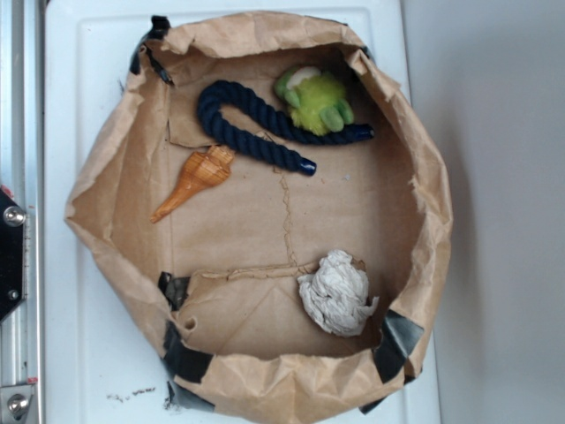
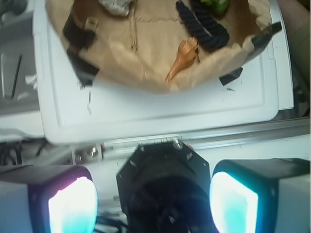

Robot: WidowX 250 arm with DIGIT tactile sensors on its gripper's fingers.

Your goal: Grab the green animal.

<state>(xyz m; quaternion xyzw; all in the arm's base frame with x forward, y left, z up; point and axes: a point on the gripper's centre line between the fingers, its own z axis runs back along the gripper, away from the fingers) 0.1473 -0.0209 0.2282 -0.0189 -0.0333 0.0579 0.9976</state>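
**Green animal far across the bin, tool not yet over it**

Sat at about one o'clock inside the brown paper bin [image 1: 106,168]: green animal [image 1: 316,102], tucked near the paper wall and touching the dark blue rope [image 1: 256,132] that curled past it toward nine o'clock. Looked fuzzy and lime, with darker green stubby limbs and a pale patch at its upper end; roughly round, no clear long axis, so probably graspable from most angles.

Seen from the wrist view, only a sliver of green animal [image 2: 216,5] at the top edge, toward one o'clock from the tool [image 2: 153,204]. Tool spread wide, nothing between its glowing pads [image 2: 73,206], and hung outside the bin over the white table [image 2: 160,109]. Judged well apart: a long reach forward over the orange shell [image 2: 183,58] and rope needed first.

Lay elsewhere in the bin: crumpled paper ball [image 1: 335,293], near five o'clock, clear of the likely path.
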